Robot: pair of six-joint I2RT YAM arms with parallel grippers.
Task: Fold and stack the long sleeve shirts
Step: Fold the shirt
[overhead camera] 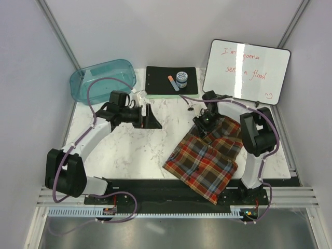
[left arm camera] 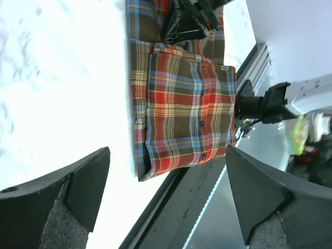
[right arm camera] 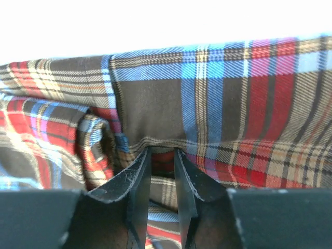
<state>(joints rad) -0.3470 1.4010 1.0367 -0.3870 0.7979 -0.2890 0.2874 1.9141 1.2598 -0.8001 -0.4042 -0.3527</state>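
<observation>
The long sleeve shirt [overhead camera: 207, 158], a plaid flannel in red, brown and blue checks, lies folded into a rough rectangle on the right half of the table, one corner over the front rail. My right gripper [overhead camera: 203, 124] is down on its far edge. In the right wrist view its fingers [right arm camera: 136, 176] stand close together with a fold of the shirt [right arm camera: 233, 88] pinched at their tips [right arm camera: 162, 151]. My left gripper [overhead camera: 150, 118] hovers left of the shirt, wide open and holding nothing. The left wrist view looks between its jaws [left arm camera: 167, 155] at the shirt [left arm camera: 187, 104] and the right gripper [left arm camera: 187, 23].
A teal plastic bin [overhead camera: 102, 78] stands at the back left. Behind the middle lies a black board [overhead camera: 158, 80] carrying a marker [overhead camera: 173, 83] and a small jar [overhead camera: 181, 78]. A whiteboard [overhead camera: 246, 70] leans at the back right. A black rail [overhead camera: 155, 187] runs along the front edge.
</observation>
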